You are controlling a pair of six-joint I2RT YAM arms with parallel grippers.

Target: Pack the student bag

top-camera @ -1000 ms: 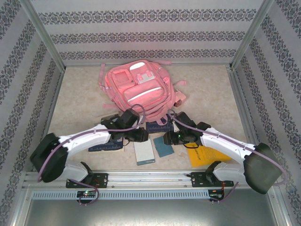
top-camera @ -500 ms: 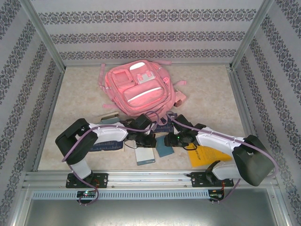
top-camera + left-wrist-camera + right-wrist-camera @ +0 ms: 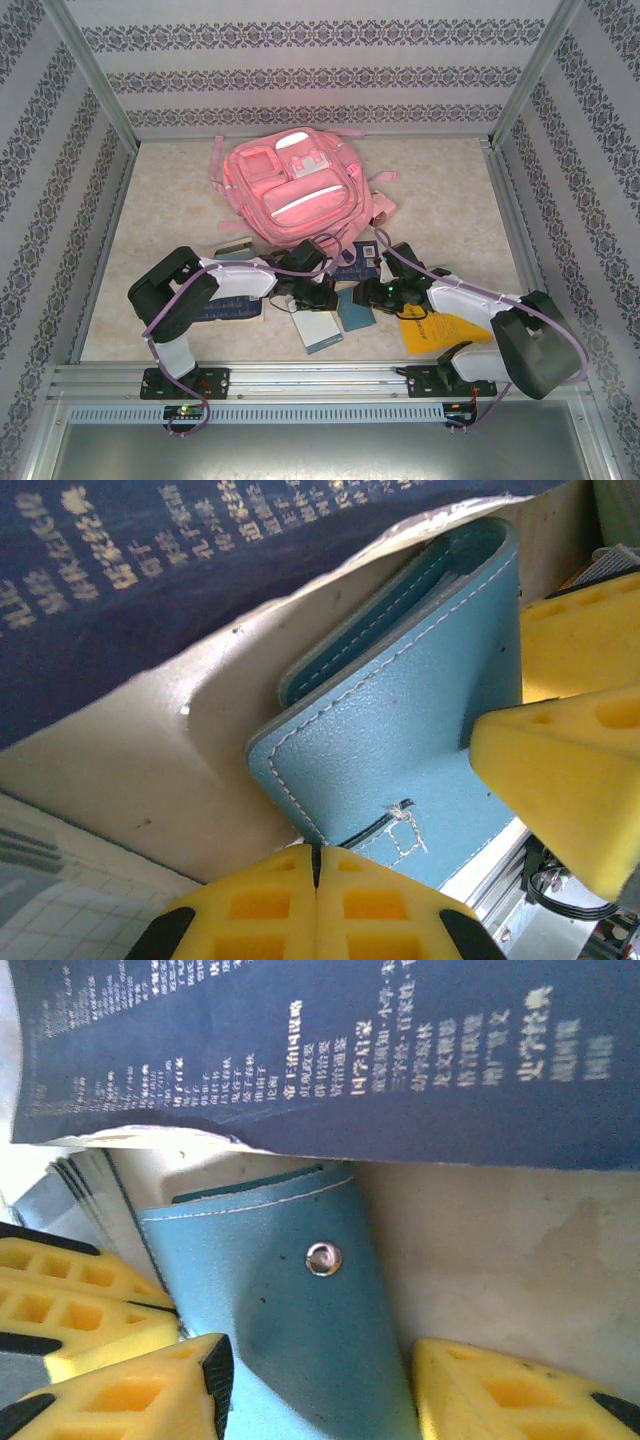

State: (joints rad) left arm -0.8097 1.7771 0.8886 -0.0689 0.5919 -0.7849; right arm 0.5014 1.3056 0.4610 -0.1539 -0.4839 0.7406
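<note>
Patterned walls box in the pale surface [image 3: 170, 200], and the student bag [image 3: 295, 190] lies flat at the back, just beyond both arms. My left end effector [image 3: 316, 880] is pressed together with nothing visible between its pads, right beside the blue leather wallet [image 3: 400, 740]. My right end effector [image 3: 318, 1370] is spread astride that wallet; whether it actually pinches, I cannot tell. Both sets of yellow fingers crowd one small item, so I could knock them together or shove the wallet away. Its top edge lies free, just short of a navy book [image 3: 300, 1050].
</note>
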